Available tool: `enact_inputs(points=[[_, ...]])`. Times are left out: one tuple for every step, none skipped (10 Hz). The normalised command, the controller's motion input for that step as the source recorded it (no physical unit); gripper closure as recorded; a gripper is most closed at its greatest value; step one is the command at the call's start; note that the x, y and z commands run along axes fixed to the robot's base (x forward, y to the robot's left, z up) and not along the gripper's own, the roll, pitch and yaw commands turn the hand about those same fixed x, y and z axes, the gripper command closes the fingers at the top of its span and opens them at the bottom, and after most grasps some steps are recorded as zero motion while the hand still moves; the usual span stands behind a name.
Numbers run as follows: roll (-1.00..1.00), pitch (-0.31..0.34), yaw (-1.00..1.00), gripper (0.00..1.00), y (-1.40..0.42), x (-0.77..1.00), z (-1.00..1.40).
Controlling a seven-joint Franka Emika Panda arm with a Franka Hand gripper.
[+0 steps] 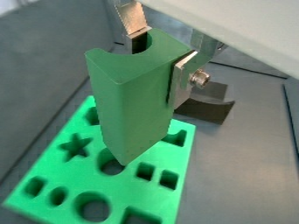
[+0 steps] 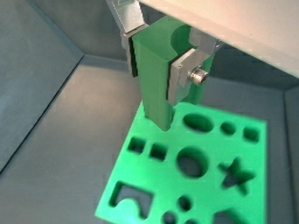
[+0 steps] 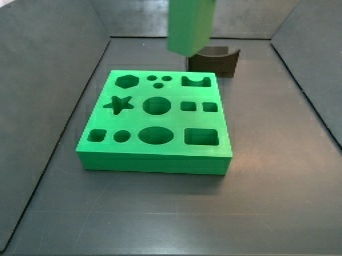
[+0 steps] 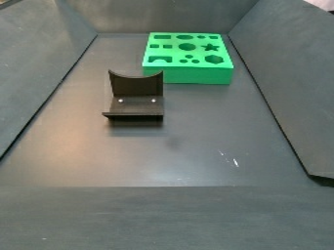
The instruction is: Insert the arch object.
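The arch object [image 1: 135,105] is a tall green block with a semicircular notch in its upper end, not a dark one. My gripper [image 1: 158,45] is shut on it near the notch, silver fingers [image 1: 184,74] on two opposite sides; both wrist views show this grip [image 2: 158,54]. The block [image 2: 158,83] hangs upright above the green board [image 2: 158,179] without touching it. In a side view only the block [image 3: 191,25] shows, over the board's far edge near the arch-shaped hole [image 3: 201,80]. The gripper is out of the side view with the fixture in front.
The green board [image 3: 154,160] with several shaped holes lies on the dark floor [image 4: 196,76]. The dark fixture [image 4: 135,98] stands beside the board [image 3: 221,60] and shows behind the held block [image 1: 208,103]. Sloping grey walls enclose the floor.
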Motion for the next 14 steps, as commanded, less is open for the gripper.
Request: enact_inputs(points=[[0.0,-0.059,-0.07,1.0,0.89,0.28,-0.48],[0.0,-0.076,-0.09,1.0,0.89,0.13,-0.51],[0.02,-0.007,-0.48,1.0,0.44,0.33,-0.49],[0.07,0.0,-0.87,1.0,0.04,0.31,-0.48],[0.07,0.0,-0.91,1.0,0.02,0.25,-0.49],[0.07,0.0,-0.91,1.0,0.02,0.24,-0.49],[0.07,0.0,-0.92,1.0,0.02,0.23,-0.49],[0.06,0.0,-0.91,1.0,0.03,0.24,-0.46],[0.01,-0.086,-0.71,1.0,0.24,0.18,-0.34],[0.0,-0.097,-0.61,1.0,0.37,0.12,-0.37],[0.0,-0.094,-0.73,1.0,0.23,0.16,-0.31],[0.0,-0.093,-0.88,1.0,0.11,0.15,-0.26],[0.0,-0.087,-0.96,1.0,0.05,0.11,-0.24],[0.0,-0.097,-1.0,1.0,0.03,0.04,-0.23]])
